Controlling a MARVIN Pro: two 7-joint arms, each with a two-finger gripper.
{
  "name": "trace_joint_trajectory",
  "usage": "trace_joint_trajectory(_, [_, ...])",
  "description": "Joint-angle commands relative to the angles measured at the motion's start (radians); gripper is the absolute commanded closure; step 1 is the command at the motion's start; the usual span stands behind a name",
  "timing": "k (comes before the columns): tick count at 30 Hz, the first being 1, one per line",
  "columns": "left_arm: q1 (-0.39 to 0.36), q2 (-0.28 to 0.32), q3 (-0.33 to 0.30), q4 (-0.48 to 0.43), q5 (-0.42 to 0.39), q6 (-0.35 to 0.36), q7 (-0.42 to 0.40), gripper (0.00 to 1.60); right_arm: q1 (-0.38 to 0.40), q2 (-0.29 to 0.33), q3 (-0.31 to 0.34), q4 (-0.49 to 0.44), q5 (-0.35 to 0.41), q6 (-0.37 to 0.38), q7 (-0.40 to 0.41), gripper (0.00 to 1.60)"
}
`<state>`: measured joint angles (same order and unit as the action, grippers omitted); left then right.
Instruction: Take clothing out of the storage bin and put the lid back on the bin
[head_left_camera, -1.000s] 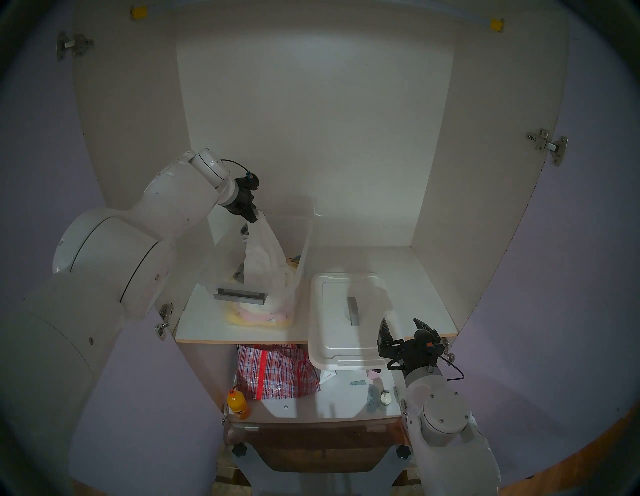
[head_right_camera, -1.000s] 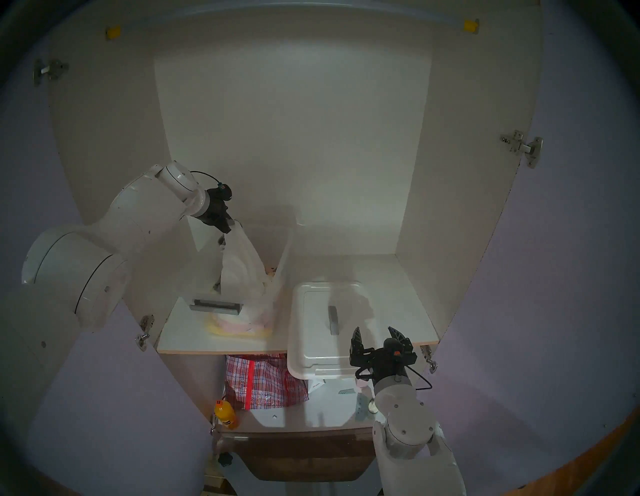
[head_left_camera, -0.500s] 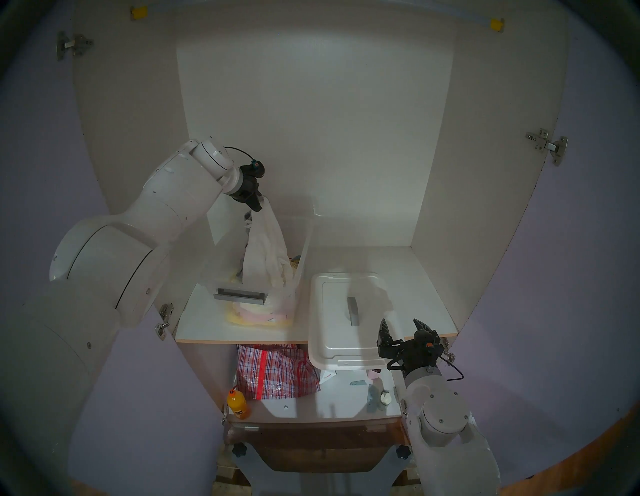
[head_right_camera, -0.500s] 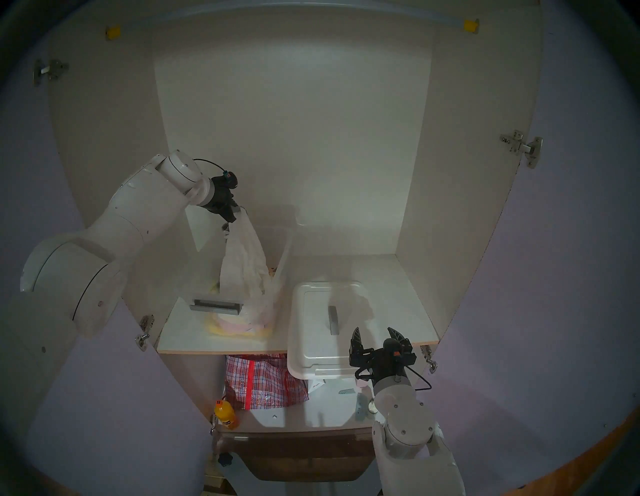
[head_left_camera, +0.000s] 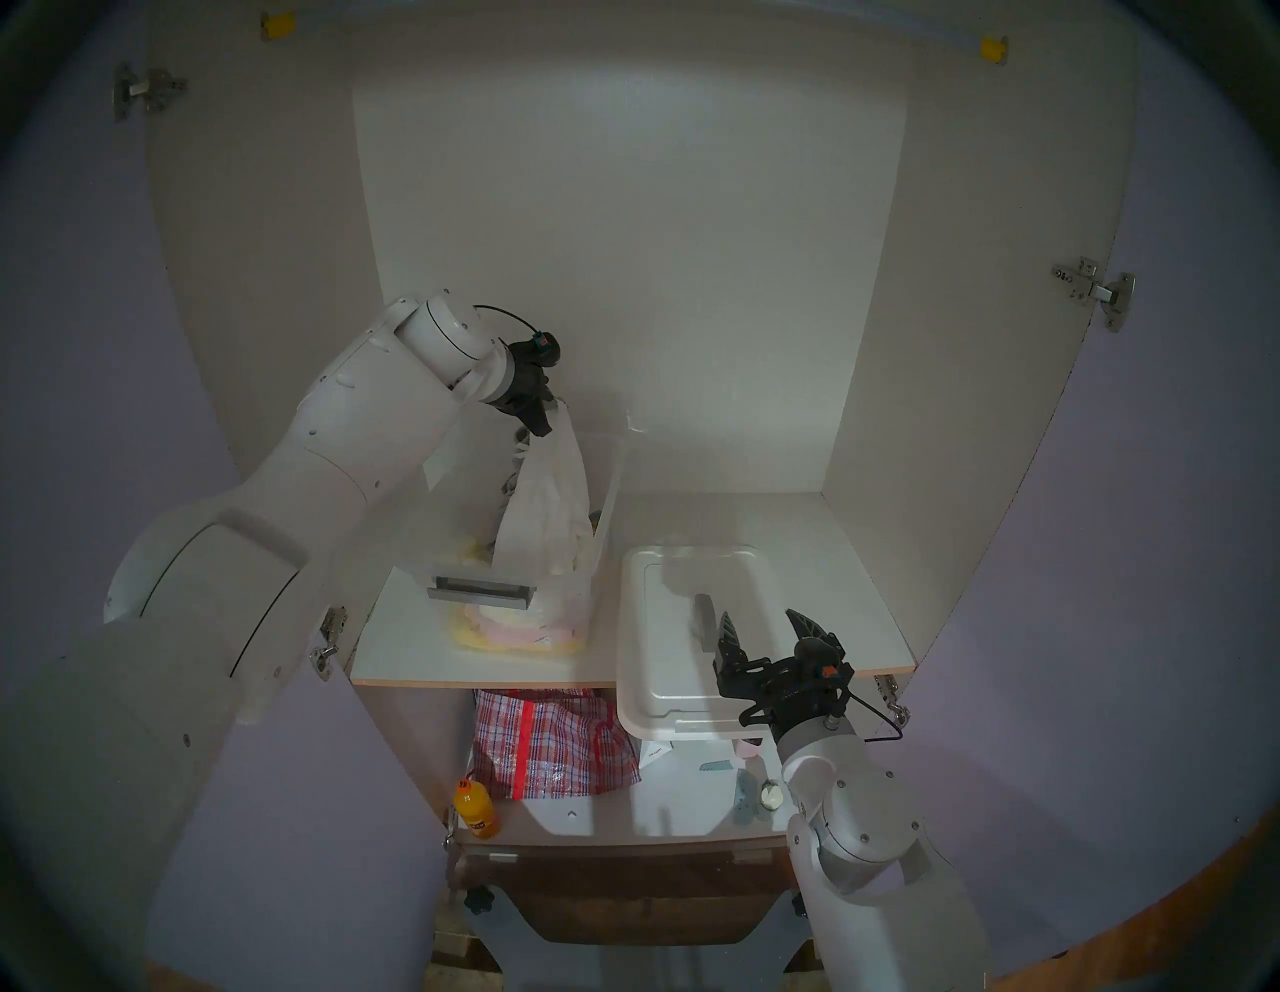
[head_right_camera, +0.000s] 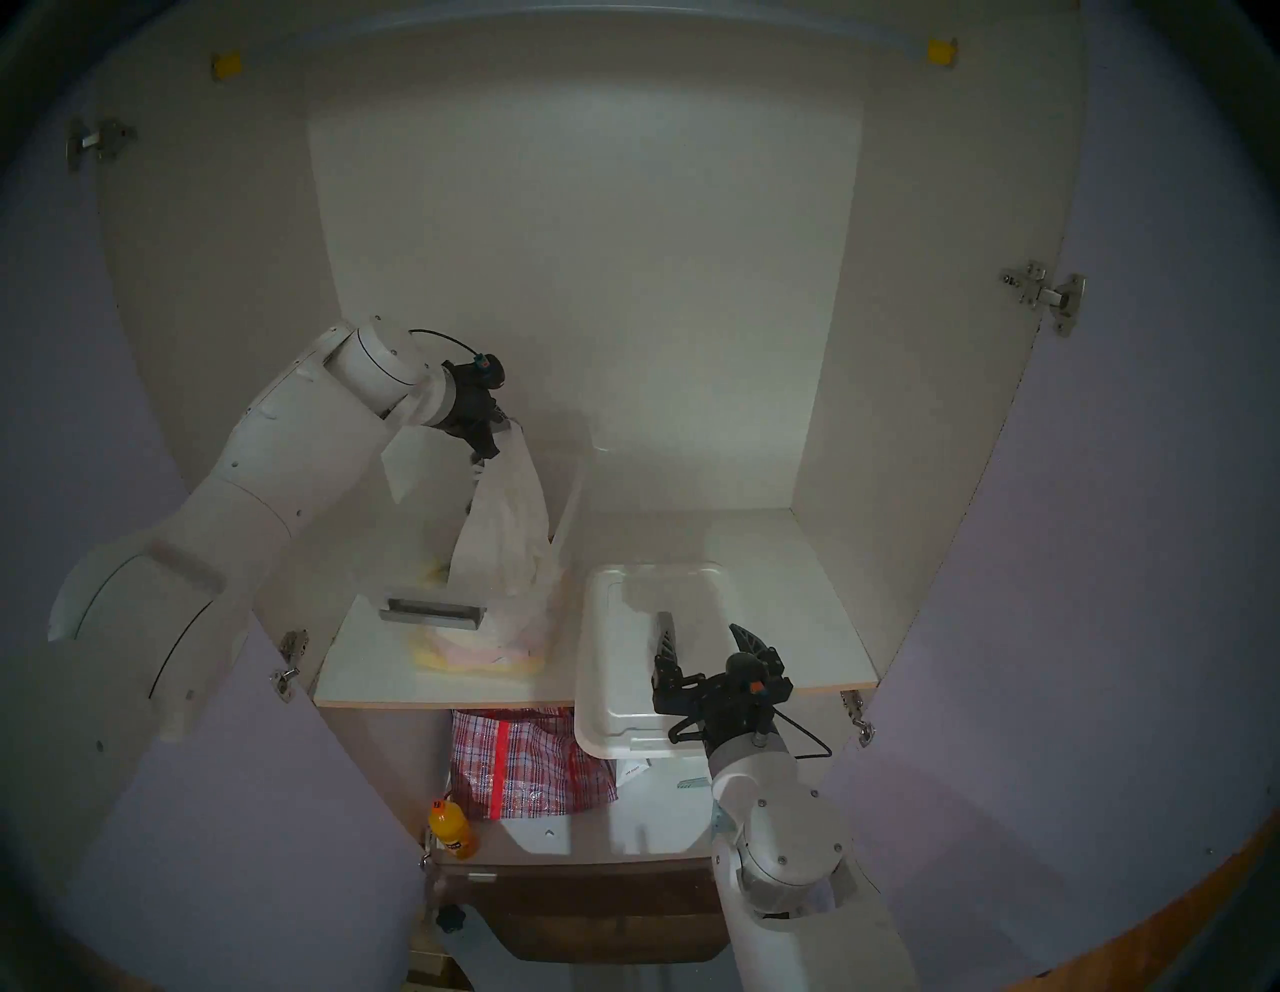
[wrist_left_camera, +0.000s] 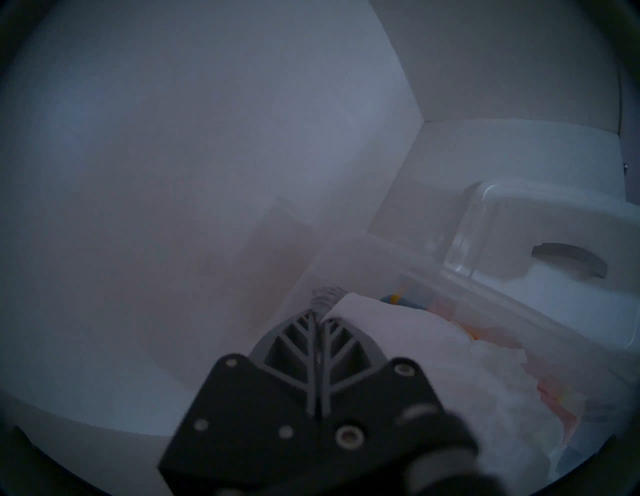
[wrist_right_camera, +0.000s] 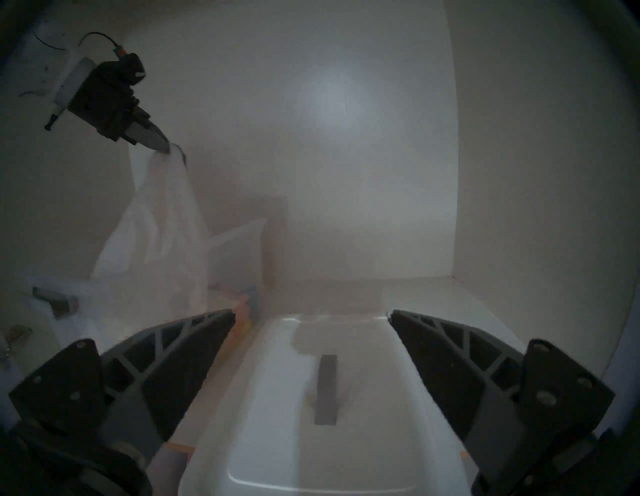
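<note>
Clothing (head_left_camera: 547, 506) hangs from the pinched-shut left gripper (head_left_camera: 544, 426), tail inside the bin (head_left_camera: 609, 499); lid (head_left_camera: 665, 665) lies right of it, its handle (head_left_camera: 703, 616) running front-to-back under the spread-open right gripper (head_left_camera: 762, 627), the nearer one.

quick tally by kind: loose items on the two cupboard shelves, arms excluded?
Storage bin: 1
Lid: 1
White garment, held by the left gripper: 1
Checked bag: 1
Orange bottle: 1
Total: 5. Small bits on the lower shelf are too unclear to count.
</note>
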<state>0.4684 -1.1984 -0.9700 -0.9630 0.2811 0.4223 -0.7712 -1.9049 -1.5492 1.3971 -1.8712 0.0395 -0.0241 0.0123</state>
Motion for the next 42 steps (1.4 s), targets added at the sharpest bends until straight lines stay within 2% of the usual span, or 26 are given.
trace_joint_trajectory(1, [0.006,0.048,-0.03,-0.114,0.003,0.05,0.02,1.6,0.028,0.019,-0.038,-0.083,0.013,0.011,0.012,0.0])
trace_joint_trajectory(3, [0.048,0.082,-0.038,-0.205,0.005,0.074,0.026,1.6,0.039,0.028,-0.061,-0.096,0.018,0.02,0.007,0.0])
trace_joint_trajectory(5, [0.062,0.088,-0.043,-0.226,0.006,0.082,0.032,1.6,0.044,0.031,-0.07,-0.1,0.021,0.025,0.006,0.0])
trace_joint_trajectory(7, [0.11,0.121,-0.056,-0.327,0.006,0.116,0.046,1.6,0.063,0.042,-0.1,-0.114,0.03,0.045,-0.003,0.0])
trace_joint_trajectory(8, [0.11,0.121,-0.056,-0.327,0.006,0.116,0.046,1.6,0.063,0.042,-0.1,-0.114,0.03,0.045,-0.003,0.0])
trace_joint_trajectory(9, [0.15,0.148,-0.068,-0.417,0.007,0.14,0.055,1.6,0.071,0.05,-0.114,-0.12,0.035,0.055,-0.007,0.0])
trace_joint_trajectory(10, [0.145,0.141,-0.069,-0.398,0.008,0.139,0.057,1.6,0.075,0.05,-0.122,-0.12,0.035,0.058,-0.007,0.0])
trace_joint_trajectory(15, [0.218,0.174,-0.103,-0.57,0.025,0.218,0.091,1.6,0.117,0.072,-0.187,-0.117,0.043,0.096,-0.026,0.0])
trace_joint_trajectory(17, [0.238,0.182,-0.112,-0.61,0.032,0.245,0.102,1.6,0.131,0.074,-0.206,-0.116,0.046,0.107,-0.036,0.0])
trace_joint_trajectory(18, [0.266,0.193,-0.126,-0.666,0.04,0.281,0.112,1.6,0.144,0.077,-0.22,-0.114,0.048,0.121,-0.05,0.0])
trace_joint_trajectory(21, [0.309,0.209,-0.145,-0.749,0.053,0.355,0.13,1.6,0.176,0.075,-0.246,-0.11,0.058,0.152,-0.088,0.0])
trace_joint_trajectory(24, [0.38,0.232,-0.171,-0.885,0.074,0.495,0.157,1.6,0.228,0.074,-0.28,-0.098,0.077,0.2,-0.15,0.0])
trace_joint_trajectory(25, [0.381,0.226,-0.171,-0.88,0.079,0.51,0.162,1.6,0.239,0.07,-0.288,-0.095,0.08,0.212,-0.163,0.0])
trace_joint_trajectory(27, [0.423,0.238,-0.187,-0.946,0.093,0.538,0.179,1.6,0.275,0.067,-0.317,-0.086,0.103,0.253,-0.224,0.0])
trace_joint_trajectory(32, [0.489,0.21,-0.229,-1.006,0.134,0.538,0.213,1.6,0.361,0.058,-0.392,-0.067,0.171,0.407,-0.39,0.0])
trace_joint_trajectory(34, [0.505,0.196,-0.25,-1.009,0.139,0.538,0.212,1.6,0.379,0.053,-0.406,-0.064,0.19,0.437,-0.444,0.0])
trace_joint_trajectory(38, [0.519,0.178,-0.288,-0.998,0.139,0.538,0.197,1.6,0.398,0.055,-0.429,-0.065,0.226,0.469,-0.52,0.0])
trace_joint_trajectory(42, [0.516,0.17,-0.306,-0.971,0.135,0.538,0.173,1.6,0.403,0.057,-0.438,-0.065,0.242,0.466,-0.546,0.0])
